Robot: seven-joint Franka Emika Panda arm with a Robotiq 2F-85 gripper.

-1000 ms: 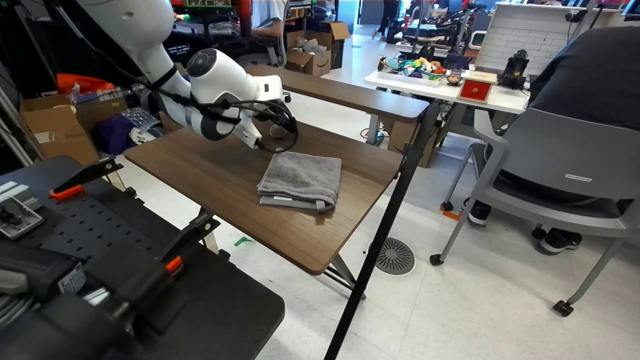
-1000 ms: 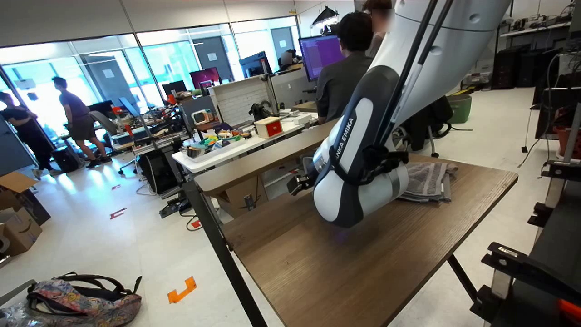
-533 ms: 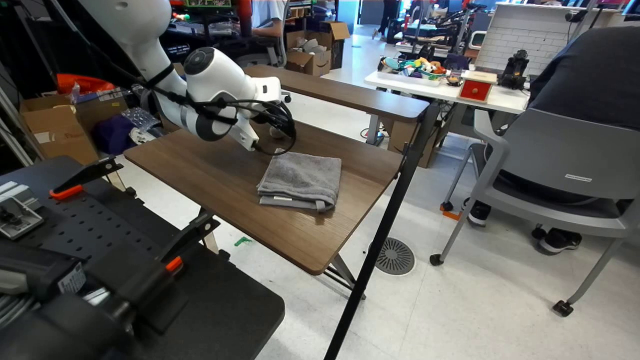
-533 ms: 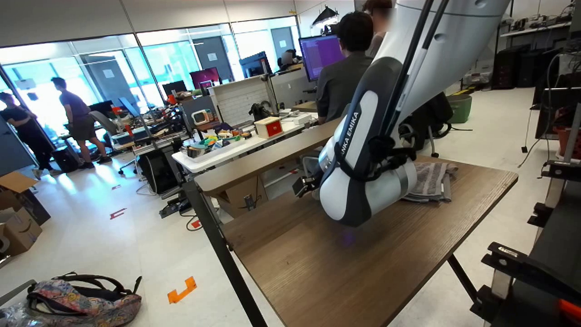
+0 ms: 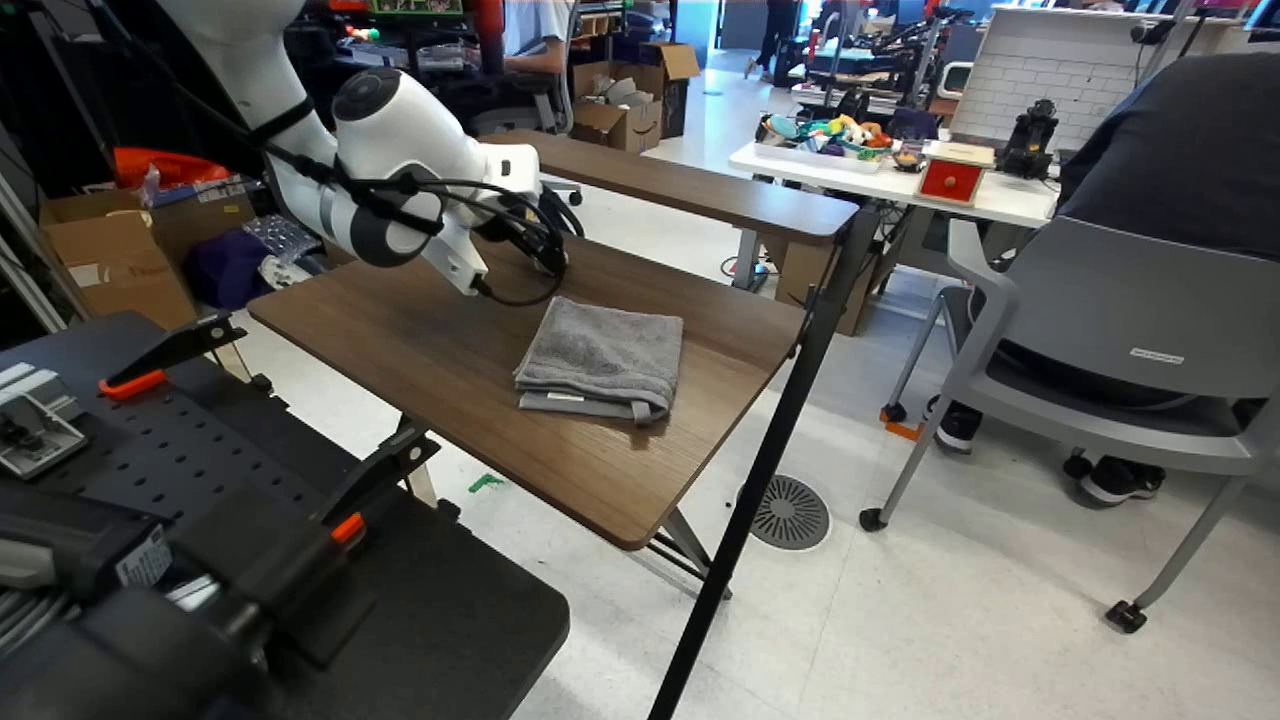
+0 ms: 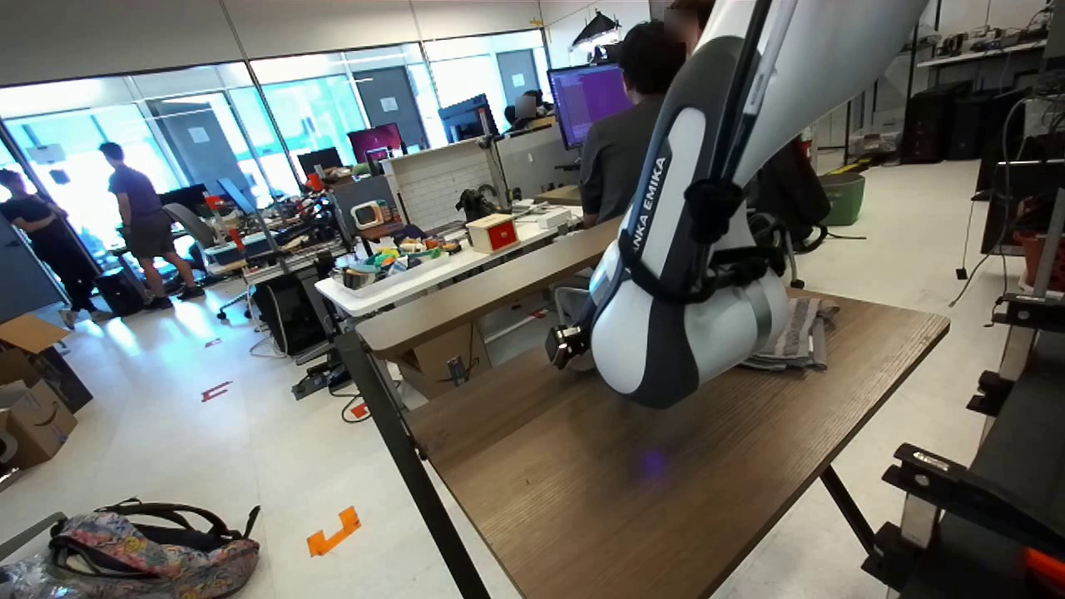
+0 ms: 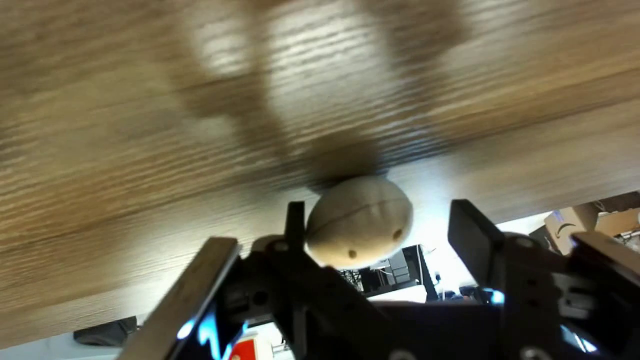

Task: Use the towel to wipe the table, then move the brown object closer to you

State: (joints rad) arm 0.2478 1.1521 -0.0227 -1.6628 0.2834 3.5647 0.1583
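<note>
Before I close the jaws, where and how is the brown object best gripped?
Across its round middle, I'd say: close the jaws on the brown object from left and right in the wrist view. It shows between them there, rounded, with no flat face visible. The picture-left one stands nearer it, so centring first would likely give an even grip.

In an exterior view, far left, tall glass panes (image 6: 308,100) blaze bluish-white over the shiny pale floor (image 6: 166,424), and there, far right, stands a round green bin (image 6: 844,201)!
</note>
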